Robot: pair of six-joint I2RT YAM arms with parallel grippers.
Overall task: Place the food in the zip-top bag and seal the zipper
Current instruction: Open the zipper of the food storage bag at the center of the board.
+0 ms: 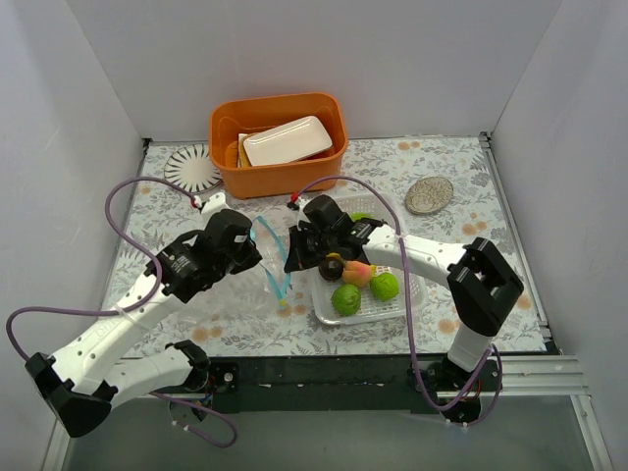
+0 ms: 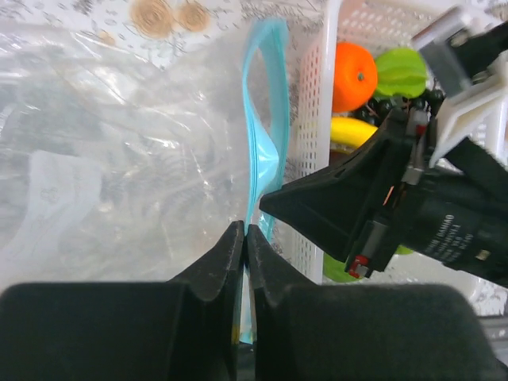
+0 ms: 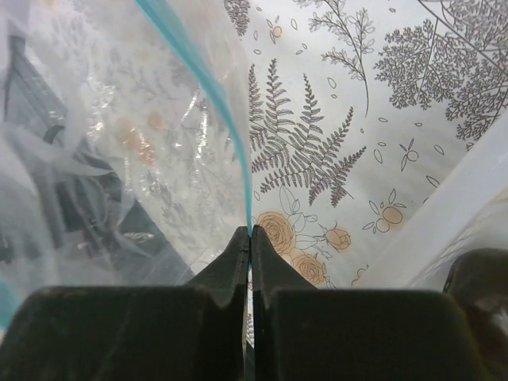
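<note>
Zip-top bag (image 2: pixel 119 175): clear, crinkled, lying on the floral table (image 1: pixel 471 186) just left of the white perforated basket (image 2: pixel 313 103), with its mouth edge towards the basket. Left gripper (image 2: pixel 244 230) and right gripper (image 3: pixel 250 232): both at the basket's left side, the right with its jaws pinched tight on the teal zipper (image 2: pixel 266 103), the left with its jaws just opening. Food: orange (image 2: pixel 353 75), banana (image 2: pixel 353 131), two limes (image 1: pixel 345 299), peach (image 1: pixel 358 273) and plum (image 1: pixel 334 265), all inside the basket.

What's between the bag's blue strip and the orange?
The wall of the white basket stands between the zipper and the orange, in the left wrist view.
</note>
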